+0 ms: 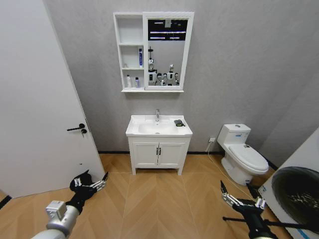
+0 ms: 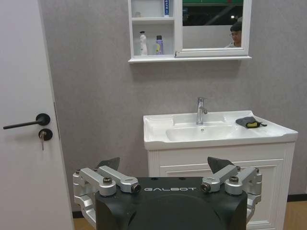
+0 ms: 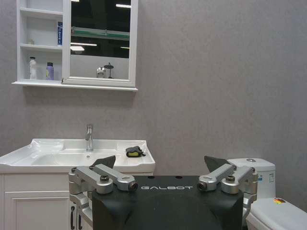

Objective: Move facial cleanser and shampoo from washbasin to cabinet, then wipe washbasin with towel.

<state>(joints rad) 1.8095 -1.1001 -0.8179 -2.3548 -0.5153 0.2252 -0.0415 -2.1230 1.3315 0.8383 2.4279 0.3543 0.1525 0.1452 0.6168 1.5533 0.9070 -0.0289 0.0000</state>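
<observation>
Right gripper (image 3: 159, 165) spread wide; towel (image 3: 135, 151) on washbasin (image 3: 57, 160) rim; cabinet (image 3: 41, 45) above.

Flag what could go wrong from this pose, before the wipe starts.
1. The towel lies on the washbasin rim's right rear corner near the edge; a sloppy grasp could push it off.
2. The tap stands mid-rim and could snag a wiping sweep.
3. Left gripper and right gripper hang open, low and far from the basin; the approach passes the toilet on the right.
</observation>
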